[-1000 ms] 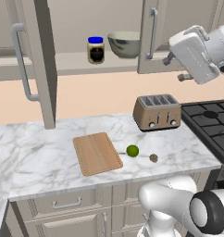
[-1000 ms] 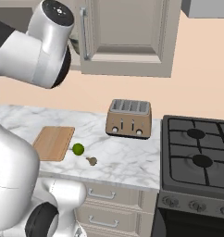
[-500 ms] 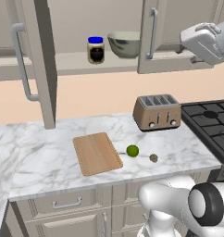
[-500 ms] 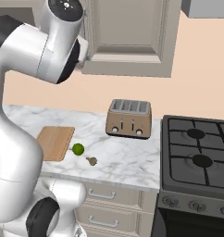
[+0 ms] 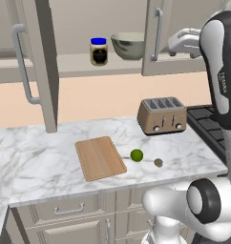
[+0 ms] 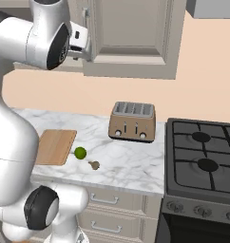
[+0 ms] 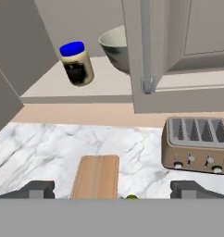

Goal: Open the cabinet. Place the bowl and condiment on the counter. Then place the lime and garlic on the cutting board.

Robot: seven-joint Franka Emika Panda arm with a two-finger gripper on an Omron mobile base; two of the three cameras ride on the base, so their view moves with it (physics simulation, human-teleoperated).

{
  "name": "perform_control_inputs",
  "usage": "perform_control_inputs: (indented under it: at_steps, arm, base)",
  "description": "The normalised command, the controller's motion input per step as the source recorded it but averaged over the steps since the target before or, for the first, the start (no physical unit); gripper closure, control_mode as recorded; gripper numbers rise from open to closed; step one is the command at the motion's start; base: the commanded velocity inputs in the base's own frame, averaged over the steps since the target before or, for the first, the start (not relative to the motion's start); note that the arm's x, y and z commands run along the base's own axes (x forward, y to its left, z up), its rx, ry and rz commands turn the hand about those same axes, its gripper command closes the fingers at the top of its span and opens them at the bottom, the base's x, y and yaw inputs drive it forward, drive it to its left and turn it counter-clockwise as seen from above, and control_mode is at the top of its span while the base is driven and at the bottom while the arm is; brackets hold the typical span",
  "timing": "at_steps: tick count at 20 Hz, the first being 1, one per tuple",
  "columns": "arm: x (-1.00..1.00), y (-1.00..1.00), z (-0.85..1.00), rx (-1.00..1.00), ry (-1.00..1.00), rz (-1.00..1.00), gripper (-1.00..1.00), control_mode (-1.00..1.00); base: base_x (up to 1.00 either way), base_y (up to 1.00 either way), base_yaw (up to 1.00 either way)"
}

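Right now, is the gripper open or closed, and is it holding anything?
Gripper: open, fingertips spread wide, holding nothing.

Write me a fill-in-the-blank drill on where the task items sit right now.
1. The condiment stands on the cabinet shelf beside the ____.
2. The lime lies on the counter between the cutting board and the ____.
3. The appliance next to the stove is a ____.

Missing words: bowl; garlic; toaster
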Motion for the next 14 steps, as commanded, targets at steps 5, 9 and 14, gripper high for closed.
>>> perform_control_inputs:
  at_steps: [5,9,14]
  arm:
    - [0.58,-0.02,-0.01,0.0,0.0,-0.16,-1.0,-1.0]
    - [0.82,0.0,-0.01,0.0,-0.01,-0.2,-1.0,-1.0]
    - [0.85,0.0,-0.06,0.02,-0.06,-0.14,-1.0,-1.0]
  base:
    - [0.0,0.0,0.0]
    - [0.0,0.0,0.0]
    - [0.0,0.0,0.0]
